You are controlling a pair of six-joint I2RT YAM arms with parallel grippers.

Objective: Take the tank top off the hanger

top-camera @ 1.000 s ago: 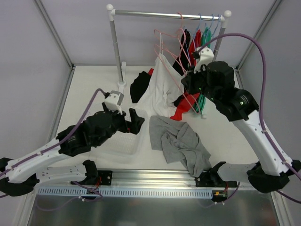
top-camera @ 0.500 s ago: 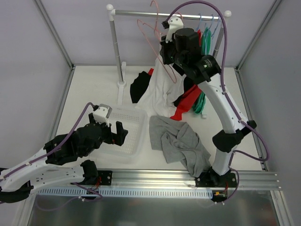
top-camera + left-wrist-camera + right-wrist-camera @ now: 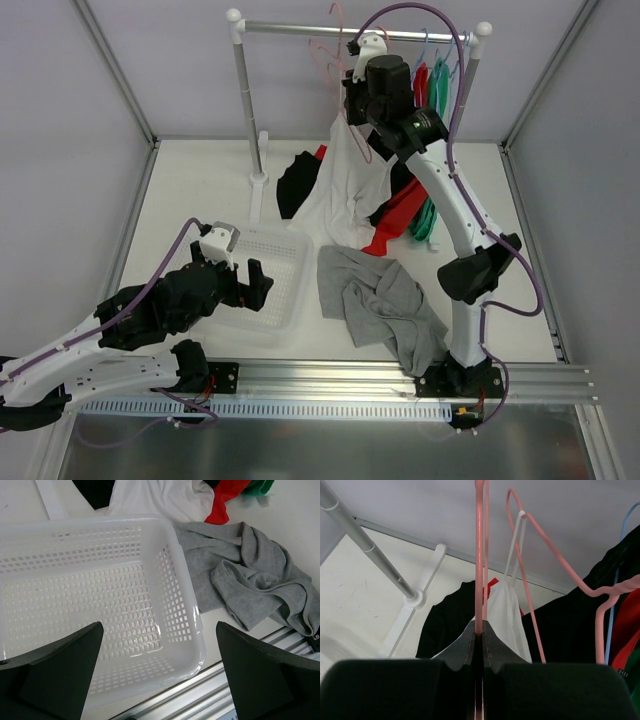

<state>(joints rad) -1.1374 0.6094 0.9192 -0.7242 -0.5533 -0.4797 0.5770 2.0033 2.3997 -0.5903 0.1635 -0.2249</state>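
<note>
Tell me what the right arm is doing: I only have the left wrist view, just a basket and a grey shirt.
Observer: The right gripper is shut on a pink hanger, up by the clothes rail.
Operator: Is the tank top off it?
Observer: Seemingly not. The white tank top hangs by a strap from pink wire beside the grip, its lower part lying on the table.
Operator: What else is on the rail?
Observer: A black garment and a red garment hang at its right end.
</note>
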